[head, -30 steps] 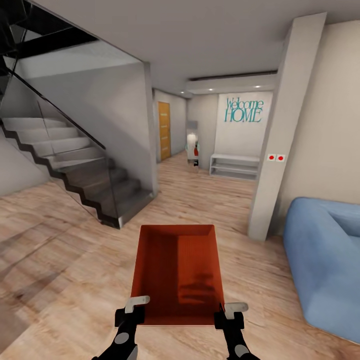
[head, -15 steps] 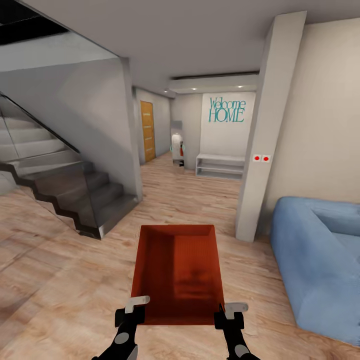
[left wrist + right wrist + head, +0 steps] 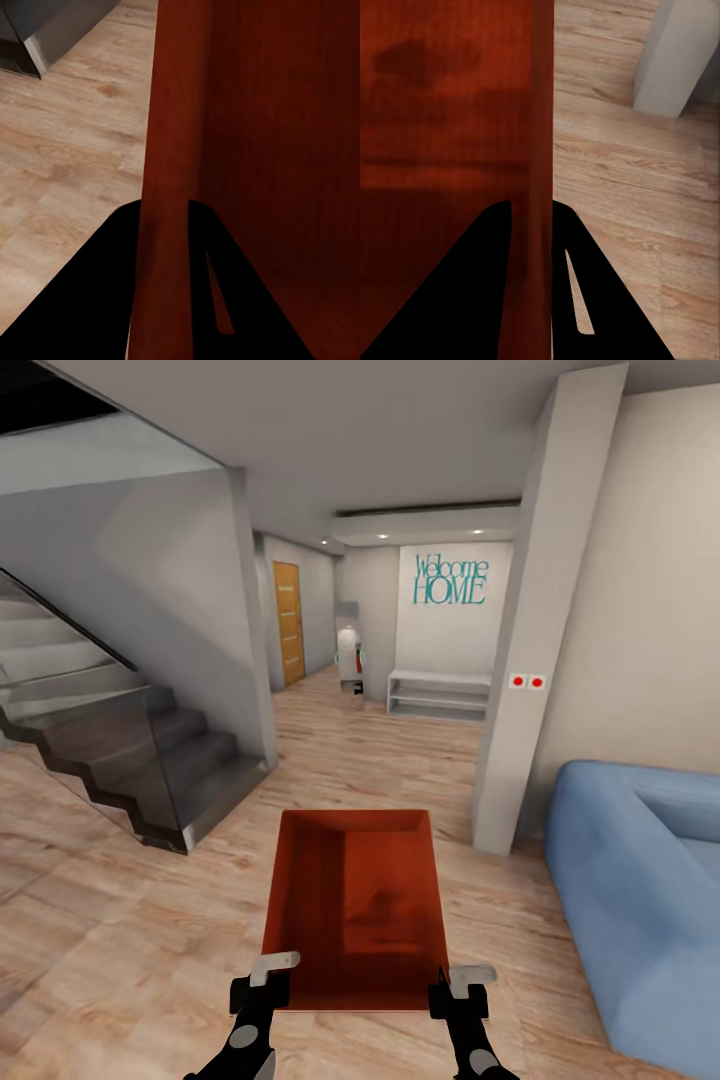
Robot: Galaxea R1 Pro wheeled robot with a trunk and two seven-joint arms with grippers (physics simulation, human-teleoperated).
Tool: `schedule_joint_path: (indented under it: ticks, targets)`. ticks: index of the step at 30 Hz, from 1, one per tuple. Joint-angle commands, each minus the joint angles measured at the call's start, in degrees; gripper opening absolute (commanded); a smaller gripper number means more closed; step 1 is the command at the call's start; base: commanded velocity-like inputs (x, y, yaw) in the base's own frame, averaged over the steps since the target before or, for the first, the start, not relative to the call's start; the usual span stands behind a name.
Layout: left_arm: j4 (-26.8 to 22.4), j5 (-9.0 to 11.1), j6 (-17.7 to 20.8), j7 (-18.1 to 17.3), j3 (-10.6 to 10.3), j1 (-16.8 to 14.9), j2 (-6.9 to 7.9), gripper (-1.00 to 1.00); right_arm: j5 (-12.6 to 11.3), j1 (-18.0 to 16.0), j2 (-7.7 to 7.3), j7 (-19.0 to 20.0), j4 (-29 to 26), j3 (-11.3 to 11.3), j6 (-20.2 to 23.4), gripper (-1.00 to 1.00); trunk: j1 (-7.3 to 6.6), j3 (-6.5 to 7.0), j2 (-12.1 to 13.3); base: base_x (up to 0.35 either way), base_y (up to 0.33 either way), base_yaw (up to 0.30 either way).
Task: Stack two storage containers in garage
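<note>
Left fingers (image 3: 161, 247): clamped across the thin left wall of the storage container (image 3: 355, 905), one finger inside and one outside, as the left wrist view shows. Right fingers (image 3: 531, 247): clamped the same way across the right wall. In the head view your left gripper (image 3: 262, 985) and right gripper (image 3: 458, 990) sit at the two near corners of the bin, level with each other.

Container: red-orange, open-topped, nothing visible inside, held clear of the floor in front of the trunk with its long axis pointing ahead. It looks level; no tilt is apparent.

Surroundings: light wood plank floor (image 3: 120, 920) underneath, so you are not on concrete. A staircase (image 3: 130, 760) with a glass side stands to your left, a white pillar (image 3: 545, 620) and a blue sofa (image 3: 640, 890) to your right. Ahead, a hallway runs past a "Welcome HOME" wall sign (image 3: 450, 580) and a low white shelf (image 3: 438, 695) toward a wooden door (image 3: 287, 622).

Progress, as a judgement: one container is lifted and in transit; the carry to the garage is unfinished. What remains is reaching the garage, setting this bin on its floor, fetching the other and stacking it. The second container's whereabouts cannot be told from these views.

Risk noted: the pillar and sofa narrow the passage on your right.
</note>
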Motion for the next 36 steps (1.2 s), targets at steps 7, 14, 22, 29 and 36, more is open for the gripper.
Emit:
schedule_joint_path:
  ticks: [7, 14, 22, 29, 36]
  targets:
    - [0.2, 1.2, 4.1, 0.4, -0.5, 0.0, -0.05, -1.0, -0.8, -0.1, 0.01, -1.1, -0.5, -0.3, -1.8, -1.0, 0.05, -0.11, -0.1, 0.321, 0.0, 0.0]
    - [0.2, 1.2, 4.1, 0.4, -0.5, 0.0, -0.02, -1.0, -0.8, -0.1, 0.01, -1.1, -0.5, -0.3, -1.8, -1.0, 0.05, -0.11, -0.1, 0.321, 0.0, 0.0]
    - [0.2, 1.2, 4.1, 0.4, -0.5, 0.0, -0.02, -1.0, -0.8, -0.1, 0.01, -1.1, -0.5, -0.3, -1.9, -1.0, 0.05, 0.23, -0.1, 0.321, 0.0, 0.0]
    - [0.2, 1.2, 4.1, 0.4, -0.5, 0.0, -0.02, -1.0, -0.8, -0.1, 0.01, -1.1, -0.5, -0.3, -1.9, -1.0, 0.05, 0.28, -0.1, 0.321, 0.0, 0.0]
    - [0.2, 1.2, 4.1, 0.4, -0.5, 0.0, -0.02, -1.0, -0.8, -0.1, 0.01, -1.1, -0.5, -0.3, -1.8, -1.0, 0.05, 0.28, -0.1, 0.321, 0.0, 0.0]
